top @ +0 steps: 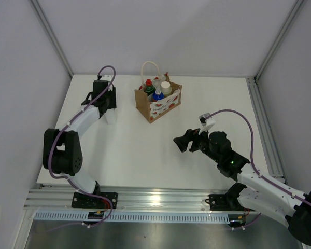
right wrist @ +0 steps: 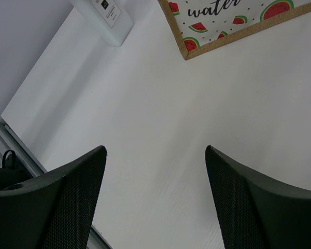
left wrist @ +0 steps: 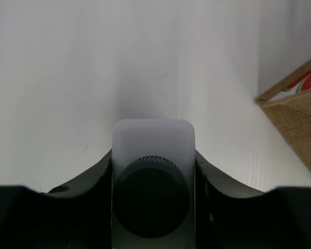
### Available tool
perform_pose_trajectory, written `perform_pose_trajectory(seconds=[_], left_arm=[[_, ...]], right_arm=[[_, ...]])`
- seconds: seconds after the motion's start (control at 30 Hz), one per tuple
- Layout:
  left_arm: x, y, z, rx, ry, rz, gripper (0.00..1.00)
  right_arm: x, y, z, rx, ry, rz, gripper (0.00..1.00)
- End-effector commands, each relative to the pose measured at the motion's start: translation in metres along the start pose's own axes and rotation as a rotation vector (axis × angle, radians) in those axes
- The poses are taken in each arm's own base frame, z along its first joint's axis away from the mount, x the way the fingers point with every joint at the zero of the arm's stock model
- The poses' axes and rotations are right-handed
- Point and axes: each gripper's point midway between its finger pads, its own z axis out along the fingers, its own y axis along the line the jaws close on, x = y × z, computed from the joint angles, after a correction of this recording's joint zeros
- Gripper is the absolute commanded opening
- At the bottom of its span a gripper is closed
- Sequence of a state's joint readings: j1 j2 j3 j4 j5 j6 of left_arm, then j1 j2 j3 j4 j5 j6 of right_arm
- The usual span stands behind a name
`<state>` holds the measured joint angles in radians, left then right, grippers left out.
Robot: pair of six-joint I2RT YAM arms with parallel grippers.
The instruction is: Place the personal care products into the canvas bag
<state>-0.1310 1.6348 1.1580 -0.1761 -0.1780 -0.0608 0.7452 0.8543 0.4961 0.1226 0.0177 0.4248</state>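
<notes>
The canvas bag (top: 156, 107) stands at the back middle of the table. In it are the dark green bottle with red cap (top: 149, 85), the orange bottle with blue cap (top: 158, 95) and the beige bottle with white cap (top: 166, 88). My left gripper (top: 108, 108) is shut on the translucent white bottle with black cap (top: 111, 118), left of the bag. In the left wrist view the bottle (left wrist: 153, 142) fills the gap between my fingers (left wrist: 93, 179), and a bag corner (left wrist: 300, 111) shows at the right. My right gripper (top: 182, 141) is open and empty, in front of the bag. Its wrist view shows the bag's watermelon side (right wrist: 223, 18) and the white bottle (right wrist: 108, 18).
Aluminium rails run along the table's near edge (top: 145, 199) and right side (top: 262, 122). White walls close in the left, back and right. Bare white tabletop (top: 145, 155) lies between the two grippers.
</notes>
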Motion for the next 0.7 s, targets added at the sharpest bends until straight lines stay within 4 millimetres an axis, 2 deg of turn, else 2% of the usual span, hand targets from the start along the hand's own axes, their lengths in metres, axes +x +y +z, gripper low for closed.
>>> perform_pose_trajectory(seconds=[0.0, 0.07, 0.1, 0.2, 0.23, 0.3, 0.47, 0.53, 0.57, 0.67], left_arm=[[-0.032, 0.005, -0.008, -0.039, -0.051, -0.005, 0.2], [-0.047, 0.003, -0.021, -0.031, -0.096, -0.014, 0.03], [-0.054, 0.002, -0.026, -0.023, -0.118, -0.019, 0.01], [-0.073, -0.004, -0.047, 0.001, -0.171, -0.036, 0.01], [-0.086, -0.008, -0.055, 0.009, -0.197, -0.042, 0.0], [-0.09, -0.014, -0.065, 0.021, -0.198, -0.036, 0.01], [-0.13, -0.049, -0.106, 0.116, -0.29, -0.013, 0.0], [-0.137, -0.067, -0.12, 0.181, -0.311, 0.01, 0.0], [-0.145, -0.07, -0.127, 0.186, -0.327, 0.009, 0.0], [-0.146, -0.081, -0.134, 0.219, -0.331, 0.009, 0.0]], right_arm=[[-0.021, 0.013, 0.0, -0.034, -0.044, -0.011, 0.81], [-0.02, 0.013, 0.0, -0.034, -0.042, -0.01, 0.81], [-0.019, 0.014, 0.0, -0.037, -0.041, -0.01, 0.81], [-0.019, 0.014, 0.0, -0.035, -0.04, -0.01, 0.81], [-0.018, 0.014, 0.001, -0.037, -0.037, -0.011, 0.81], [-0.019, 0.014, 0.0, -0.033, -0.039, -0.011, 0.81], [-0.02, 0.012, 0.0, -0.025, -0.045, -0.012, 0.81], [-0.02, 0.011, 0.001, -0.018, -0.047, -0.013, 0.81], [-0.02, 0.011, 0.001, -0.019, -0.045, -0.013, 0.81], [-0.017, 0.01, 0.002, -0.016, -0.037, -0.012, 0.81]])
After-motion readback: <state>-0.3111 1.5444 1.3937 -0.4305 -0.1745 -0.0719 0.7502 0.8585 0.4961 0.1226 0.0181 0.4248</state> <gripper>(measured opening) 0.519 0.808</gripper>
